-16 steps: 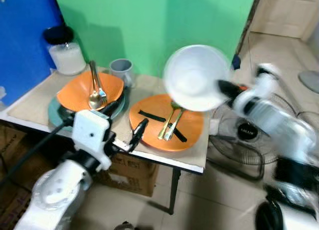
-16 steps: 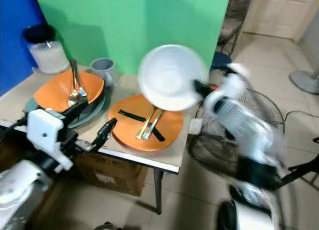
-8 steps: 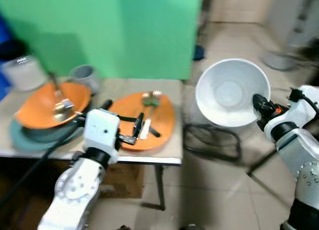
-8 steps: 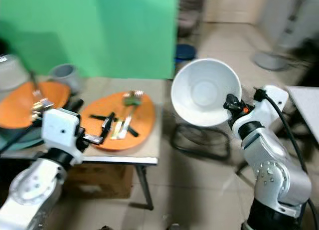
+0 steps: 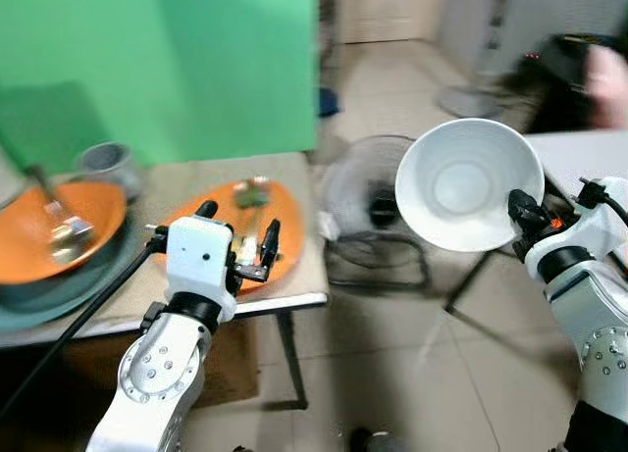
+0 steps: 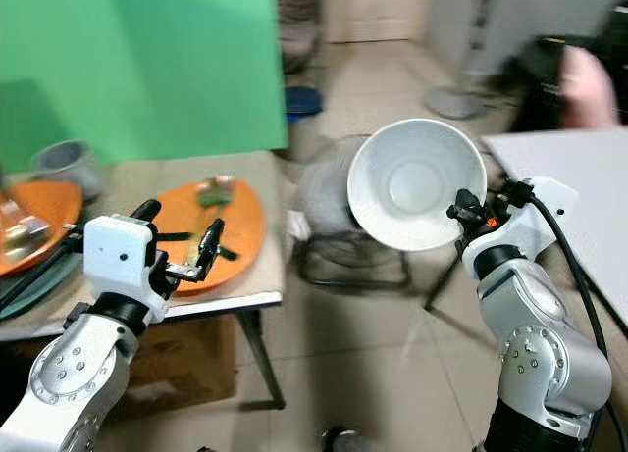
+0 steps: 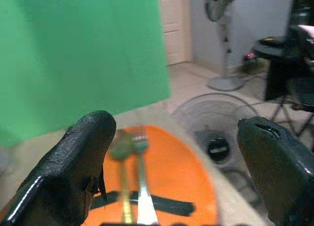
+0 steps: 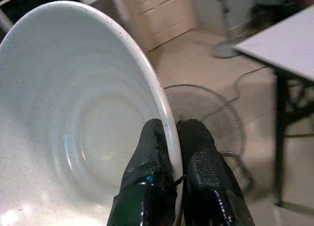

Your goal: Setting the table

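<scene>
The right gripper pinches the rim of the white bowl, one finger inside the wall and one outside, the rim caught between them. In the head views the bowl sits at about ten o'clock from this gripper, held up in the air over the tiled floor. It is tipped on edge, its open mouth facing the camera and slightly up, so the round hollow shows in full. A floor fan stands on the tiles behind and below the bowl, at about nine o'clock from it. A pale table lies at three o'clock of the bowl, its corner near the right arm.

The left gripper is spread wide, holding nothing, its two fingers well apart. It hovers over the near edge of the orange plate, which lies at about twelve o'clock from it. On that plate a fork and a spoon lie side by side, long axes running away from the gripper, heads at the far end; they are blurred. The plate rests on a low table. At nine o'clock from the gripper an orange bowl with cutlery in it sits on a grey-green plate, and a grey cup stands at about eleven o'clock, before a green wall.
</scene>
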{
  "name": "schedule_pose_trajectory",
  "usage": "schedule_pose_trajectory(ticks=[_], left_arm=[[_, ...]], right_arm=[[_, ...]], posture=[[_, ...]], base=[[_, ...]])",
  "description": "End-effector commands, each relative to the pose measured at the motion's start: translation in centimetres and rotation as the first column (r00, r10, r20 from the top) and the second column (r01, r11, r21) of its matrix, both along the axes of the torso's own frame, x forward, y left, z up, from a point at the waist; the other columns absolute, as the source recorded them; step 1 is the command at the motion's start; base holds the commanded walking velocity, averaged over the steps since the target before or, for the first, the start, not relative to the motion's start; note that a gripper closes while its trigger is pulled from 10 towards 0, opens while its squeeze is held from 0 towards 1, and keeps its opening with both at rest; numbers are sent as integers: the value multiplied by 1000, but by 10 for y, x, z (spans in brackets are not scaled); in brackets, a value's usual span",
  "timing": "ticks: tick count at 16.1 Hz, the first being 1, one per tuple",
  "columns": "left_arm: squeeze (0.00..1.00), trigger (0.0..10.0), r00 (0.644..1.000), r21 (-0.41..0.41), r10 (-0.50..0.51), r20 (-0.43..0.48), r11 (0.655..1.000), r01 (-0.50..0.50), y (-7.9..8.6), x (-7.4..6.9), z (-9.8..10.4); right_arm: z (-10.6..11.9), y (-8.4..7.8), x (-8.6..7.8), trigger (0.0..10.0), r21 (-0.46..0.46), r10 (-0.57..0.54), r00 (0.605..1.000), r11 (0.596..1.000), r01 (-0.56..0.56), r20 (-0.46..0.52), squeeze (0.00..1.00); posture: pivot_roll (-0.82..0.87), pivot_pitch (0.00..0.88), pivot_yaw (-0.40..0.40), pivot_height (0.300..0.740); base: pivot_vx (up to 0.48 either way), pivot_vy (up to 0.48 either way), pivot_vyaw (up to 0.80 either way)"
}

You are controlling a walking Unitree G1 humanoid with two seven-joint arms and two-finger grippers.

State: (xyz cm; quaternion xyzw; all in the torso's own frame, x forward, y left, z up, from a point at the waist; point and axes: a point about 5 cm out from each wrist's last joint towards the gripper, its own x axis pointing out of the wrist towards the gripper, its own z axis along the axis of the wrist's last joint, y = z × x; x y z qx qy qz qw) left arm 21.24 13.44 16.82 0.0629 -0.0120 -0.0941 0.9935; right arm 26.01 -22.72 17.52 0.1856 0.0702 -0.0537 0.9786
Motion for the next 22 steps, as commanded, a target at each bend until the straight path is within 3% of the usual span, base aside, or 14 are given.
schedule_pose_trajectory(ticks=[1, 7, 9, 12, 22], left_arm=[[0, 10000, 999, 3, 40, 2, 999, -40, 5, 0, -1], [0, 10000, 971, 115, 223, 82, 966, -232, 41, 2, 0], [0, 10000, 964, 124, 252, 81, 957, -261, 52, 0, 1], [0, 10000, 973, 102, 218, 80, 969, -225, 51, 2, 3], [0, 10000, 991, 91, 124, 54, 988, -128, 50, 12, 5]], right_arm=[[6, -1, -5, 10000, -49, -2, 1000, 999, 3, 27, 0], [-9, 28, 4, 10000, -100, 72, 997, 992, -72, -3, 0], [-16, 39, 6, 10000, -57, 97, 995, 993, -98, -34, 0], [-18, 47, 10, 10000, -26, 92, 995, 995, -93, -47, 0], [-4, 51, 29, 10000, 24, 96, 995, 995, -96, 5, 0]], posture=[[-116, 0, 49, 740], [-91, 0, 16, 740], [-80, 0, 8, 740], [-63, 0, 10, 740], [-69, 0, 27, 740]], base=[[0, 0, -744], [0, 0, -749], [0, 0, -747], [97, 0, -750], [320, 0, -749]])
